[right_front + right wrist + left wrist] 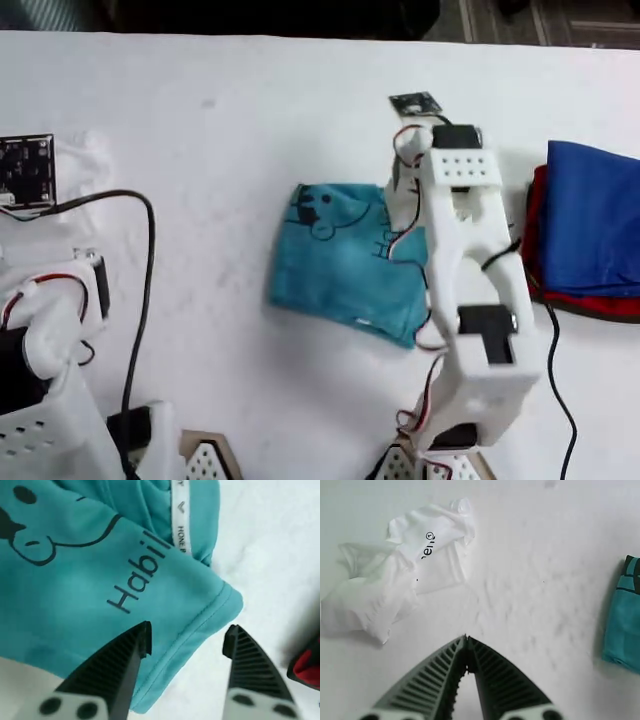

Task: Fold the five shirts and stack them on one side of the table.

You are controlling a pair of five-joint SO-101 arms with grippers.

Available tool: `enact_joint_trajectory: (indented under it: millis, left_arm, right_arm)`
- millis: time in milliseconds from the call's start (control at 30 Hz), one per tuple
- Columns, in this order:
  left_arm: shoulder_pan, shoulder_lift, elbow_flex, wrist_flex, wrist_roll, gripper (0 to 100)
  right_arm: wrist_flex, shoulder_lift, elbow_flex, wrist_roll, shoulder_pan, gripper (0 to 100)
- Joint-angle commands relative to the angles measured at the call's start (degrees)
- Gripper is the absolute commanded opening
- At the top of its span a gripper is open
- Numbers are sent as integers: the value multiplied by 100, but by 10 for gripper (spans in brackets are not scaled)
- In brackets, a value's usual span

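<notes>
Showing the right gripper (187,640), jaws apart, straddling a hem of the folded teal shirt (90,575) at mid-table. The left gripper (466,652) is closed on nothing near crumpled white plastic packaging. The blue-over-red stack (590,225) is cut off at the frame edge.

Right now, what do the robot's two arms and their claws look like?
Both arms are blocky white plastic with black motor boxes. The right arm carries thin red, white and black wires; a thick black cable loops by the left arm. The right gripper has black ribbed, wedge-shaped fingers on white bases; the left gripper has dark grey ones.
</notes>
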State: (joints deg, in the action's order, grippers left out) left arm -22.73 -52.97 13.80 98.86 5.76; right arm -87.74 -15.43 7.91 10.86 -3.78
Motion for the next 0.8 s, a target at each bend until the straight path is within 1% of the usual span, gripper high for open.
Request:
enact_joint_trajectory:
  millis: [0,100,300,567,767]
  left_arm:
    - [-31,-4,0,-123,185,23]
    - [-31,-4,0,-114,352,23]
    - [-31,-4,0,-79,352,23]
    - [-31,-13,0,-70,413,23]
    - [-31,-31,0,-70,413,23]
  right_arm:
    - [22,-470,721,-44,180,248]
    - [13,-848,1011,-44,189,248]
    - [57,-1323,1169,-44,215,248]
    - [40,-1807,1767,-35,532,248]
    - [13,-2246,1873,-35,523,237]
